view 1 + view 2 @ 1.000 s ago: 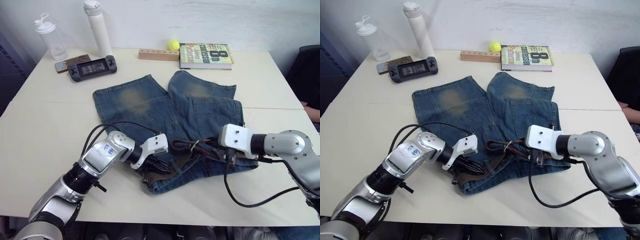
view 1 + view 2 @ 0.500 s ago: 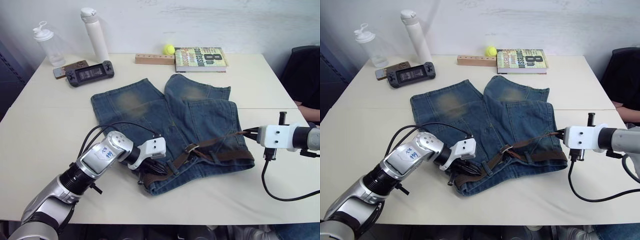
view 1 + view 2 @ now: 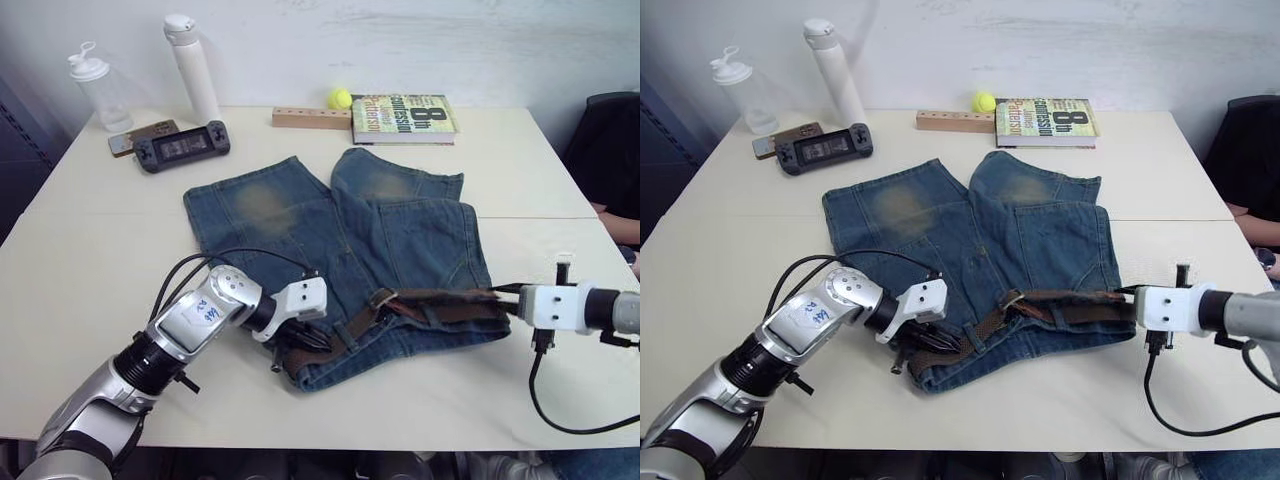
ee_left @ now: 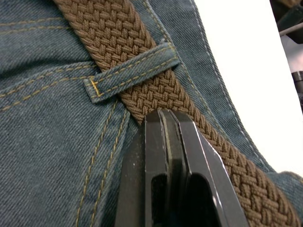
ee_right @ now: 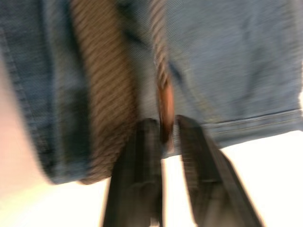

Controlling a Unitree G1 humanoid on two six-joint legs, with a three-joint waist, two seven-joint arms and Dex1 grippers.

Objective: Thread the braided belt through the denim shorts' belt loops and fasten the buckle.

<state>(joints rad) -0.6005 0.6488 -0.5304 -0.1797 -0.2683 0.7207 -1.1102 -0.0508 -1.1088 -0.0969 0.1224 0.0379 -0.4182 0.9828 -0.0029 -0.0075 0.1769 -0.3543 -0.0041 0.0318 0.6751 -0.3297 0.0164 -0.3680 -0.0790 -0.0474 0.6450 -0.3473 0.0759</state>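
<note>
Braided belt (image 3: 440, 305) lies along the denim shorts' (image 3: 400, 240) near waistband, under a belt loop (image 4: 132, 75). Left gripper (image 4: 163, 116), fingers together, presses it there; right gripper (image 5: 163, 125) lets go of its brown tip (image 5: 163, 101).

Book (image 3: 403, 104), beside tennis ball (image 3: 339, 98): cover reads "8th", large; remaining cover words too small to read. Left arm sticker (image 3: 205, 308): blue handwritten marks, illegible.
</note>
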